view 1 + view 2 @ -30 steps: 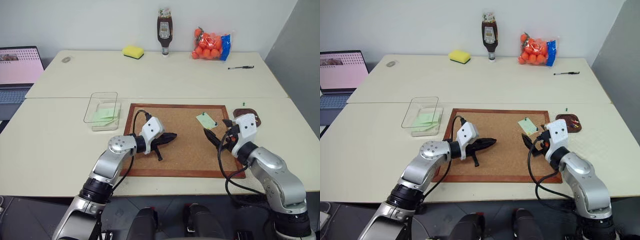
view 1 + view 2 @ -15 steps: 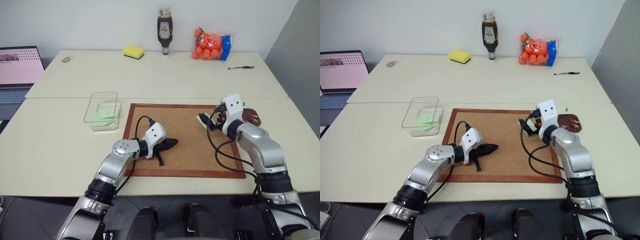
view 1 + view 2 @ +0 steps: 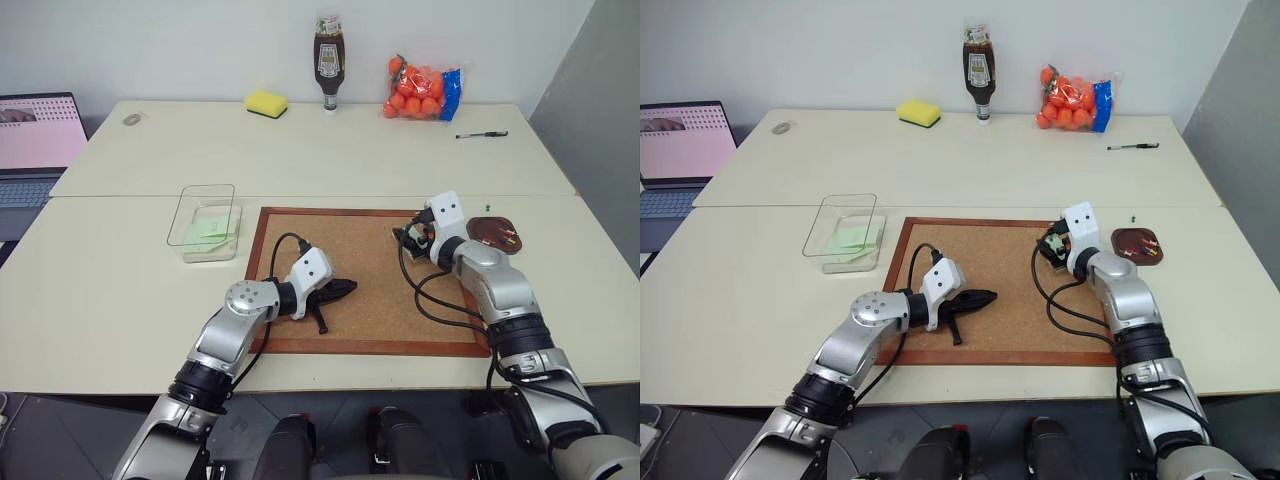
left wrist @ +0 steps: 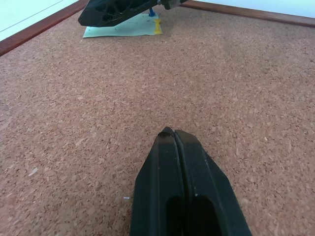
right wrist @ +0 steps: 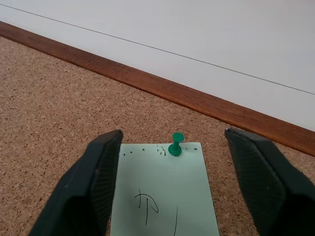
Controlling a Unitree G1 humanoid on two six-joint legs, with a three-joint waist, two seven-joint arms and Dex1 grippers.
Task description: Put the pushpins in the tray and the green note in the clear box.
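Note:
A green note [image 5: 165,196] lies on the corkboard [image 3: 360,270] near its back right corner, held there by a green pushpin [image 5: 175,144] at the note's far edge. My right gripper [image 5: 173,132] is open and low over the note. One finger stands on each side of the pin, and neither touches it. The brown tray [image 3: 505,219] sits just right of the board with red and yellow pins in it. A tiny green pushpin [image 3: 485,208] lies on the table behind the tray. My left gripper [image 3: 345,288] rests shut and empty on the middle of the board. The clear box [image 3: 190,205], left of the board, holds a green note [image 3: 210,228].
Along the table's back stand a yellow sponge [image 3: 266,103], a sauce bottle [image 3: 329,62], a bag of orange fruit [image 3: 422,88] and a pen [image 3: 482,134]. A laptop [image 3: 35,135] sits at the far left. The board's wooden frame [image 5: 147,83] runs just beyond the pin.
My right arm has reached forward from the board's near right side to the pinned note. The left gripper has stayed in place, shut.

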